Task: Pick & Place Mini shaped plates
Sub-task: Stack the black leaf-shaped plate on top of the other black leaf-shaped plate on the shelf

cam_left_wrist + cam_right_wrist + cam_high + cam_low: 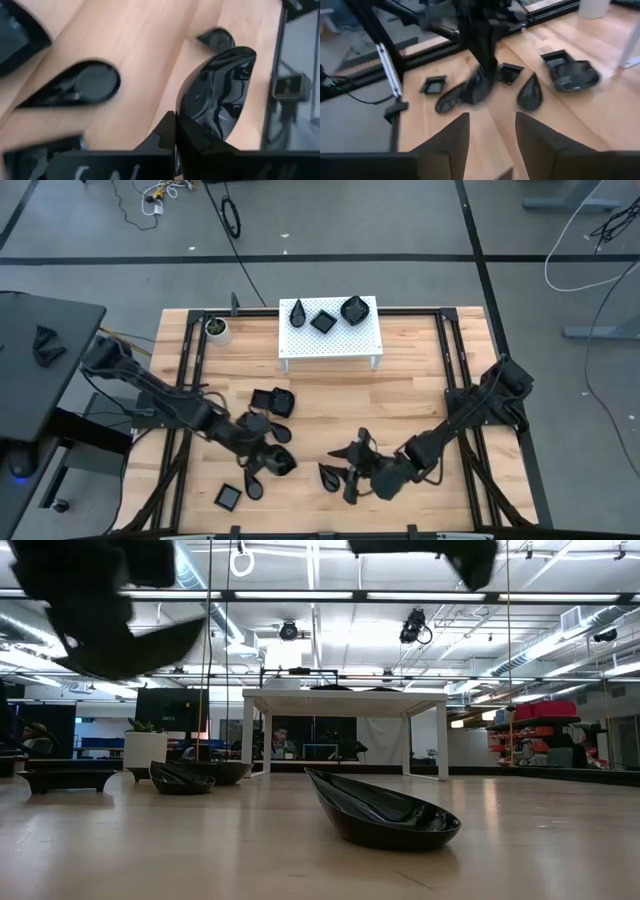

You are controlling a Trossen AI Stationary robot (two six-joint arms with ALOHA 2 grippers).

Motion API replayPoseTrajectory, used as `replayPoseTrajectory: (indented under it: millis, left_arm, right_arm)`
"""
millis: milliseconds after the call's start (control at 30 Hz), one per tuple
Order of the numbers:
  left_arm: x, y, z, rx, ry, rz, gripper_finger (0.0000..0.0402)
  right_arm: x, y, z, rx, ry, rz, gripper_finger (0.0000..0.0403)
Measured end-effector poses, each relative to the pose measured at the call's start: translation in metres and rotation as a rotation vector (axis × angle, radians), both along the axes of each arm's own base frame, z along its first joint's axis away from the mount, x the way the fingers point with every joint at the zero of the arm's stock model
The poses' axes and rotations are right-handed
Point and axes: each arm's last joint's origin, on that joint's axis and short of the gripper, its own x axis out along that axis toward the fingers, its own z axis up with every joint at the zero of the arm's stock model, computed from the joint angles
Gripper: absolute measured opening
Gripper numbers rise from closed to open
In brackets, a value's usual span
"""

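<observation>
Small glossy black plates lie scattered on the wooden table (400, 410). My left gripper (272, 460) is shut on a rounded black plate (217, 90), which shows held high in the low view (120, 640). My right gripper (349, 470) hovers open just right of a teardrop plate (328, 475) that rests on its underside (380, 812). In the right wrist view its fingers (490, 140) stand apart, facing the left arm. Three plates sit on the white perforated stand (330, 345). Other plates lie near the left gripper: a square one (228, 497), a teardrop (250, 488) and a pair (272, 400). My left gripper pinches the rounded plate by its rim (192, 117) at one end, between the two shut fingers (167, 130). The plate sticks out past the fingertips and is lifted clear of the table, its hollow side showing in the left wrist view.
A small white cup with a plant (215, 330) stands at the far left of the table. Black frame rails (190, 360) run along both sides. Bare wood lies between the stand and the grippers. The two grippers are close together near the table's near edge.
</observation>
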Motion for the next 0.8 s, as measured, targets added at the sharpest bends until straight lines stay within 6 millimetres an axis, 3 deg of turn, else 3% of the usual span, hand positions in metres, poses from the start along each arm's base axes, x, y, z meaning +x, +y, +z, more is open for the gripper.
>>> replayPoseTrajectory:
  millis: [200, 433, 800]
  left_arm:
    - [0.026, 0.001, -0.020, 0.007, -0.035, 0.025, 0.0008]
    - [0.033, 0.005, -0.022, 0.010, -0.053, 0.037, 0.0010]
    - [0.035, 0.004, -0.020, 0.002, -0.090, 0.030, 0.0011]
  right_arm:
    - [0.025, -0.023, -0.013, 0.037, 0.042, 0.049, 0.0192]
    - [0.051, -0.046, -0.042, 0.002, 0.077, 0.054, 0.0215]
    - [0.060, -0.059, -0.051, -0.006, 0.111, 0.097, 0.0160]
